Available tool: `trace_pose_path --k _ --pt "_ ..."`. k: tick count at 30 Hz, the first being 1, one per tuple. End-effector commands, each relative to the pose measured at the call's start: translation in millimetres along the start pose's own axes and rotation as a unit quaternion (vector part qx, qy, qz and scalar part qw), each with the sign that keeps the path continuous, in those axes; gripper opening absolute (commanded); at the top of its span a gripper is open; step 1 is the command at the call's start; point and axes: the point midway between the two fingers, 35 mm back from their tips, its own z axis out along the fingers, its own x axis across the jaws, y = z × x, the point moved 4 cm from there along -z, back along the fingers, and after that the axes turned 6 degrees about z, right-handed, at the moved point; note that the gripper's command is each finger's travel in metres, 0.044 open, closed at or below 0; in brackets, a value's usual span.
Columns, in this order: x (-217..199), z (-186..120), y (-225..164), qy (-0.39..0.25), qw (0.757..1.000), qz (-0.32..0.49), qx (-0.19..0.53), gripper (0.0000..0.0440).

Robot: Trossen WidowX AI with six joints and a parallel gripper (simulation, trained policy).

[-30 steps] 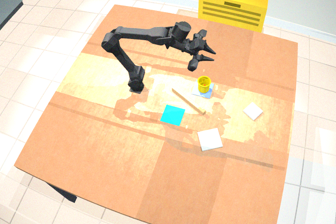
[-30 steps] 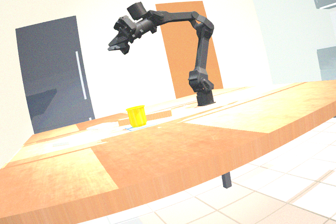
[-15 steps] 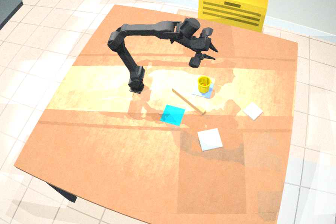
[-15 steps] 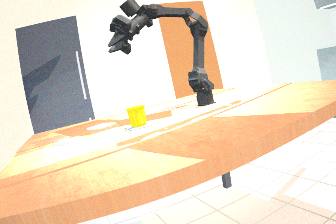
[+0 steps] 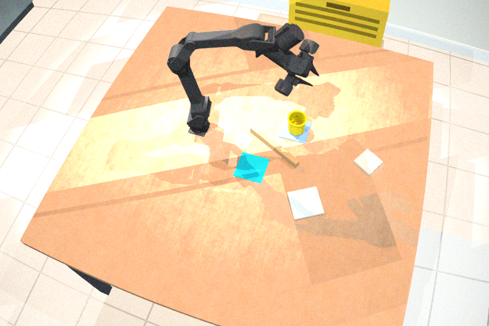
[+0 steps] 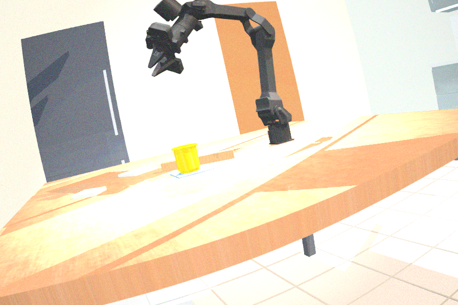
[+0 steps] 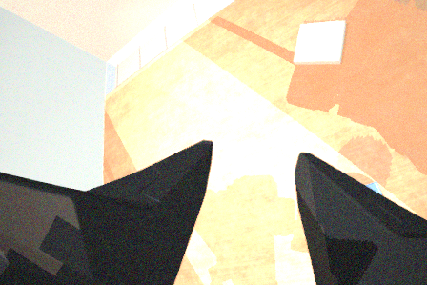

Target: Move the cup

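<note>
The yellow cup [image 5: 296, 129] [image 6: 187, 159] stands upright on the pale blue pad [image 5: 286, 135] [image 6: 177, 175]. Orange-red marbles [image 5: 297, 122] show inside it in the top view. A corner of the blue pad [image 7: 375, 187] shows past the right finger in the wrist view; the cup is not visible there. The cyan pad [image 5: 251, 167] lies bare, nearer the front. My gripper [image 5: 315, 80] [image 6: 151, 71] [image 7: 254, 157] is part open and empty, high above the table, with its fingers slanting down. It is clear of the cup.
A wooden bar [image 5: 272, 146] [image 6: 216, 156] lies between the two pads. Two white tiles [image 5: 368, 161] [image 5: 305, 203] [image 6: 138, 172] [image 6: 89, 192] lie on the table, and one white tile [image 7: 320, 42] shows in the wrist view. A yellow cabinet [image 5: 339, 2] stands behind the table.
</note>
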Motion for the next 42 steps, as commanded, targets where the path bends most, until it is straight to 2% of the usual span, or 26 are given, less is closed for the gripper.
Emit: trace_pose_path --k 1,15,22,42 --pt "0.4 9.1 -4.7 -0.024 0.999 0.027 0.026 0.0166" --pt "-7.2 29.7 -17.0 -0.112 0.986 0.092 0.08 0.0145" --pt "-18.6 43.5 -25.2 -0.165 0.975 0.108 0.102 0.0156" --pt "-59.0 79.1 -57.3 -0.325 0.924 0.117 0.164 0.0177"
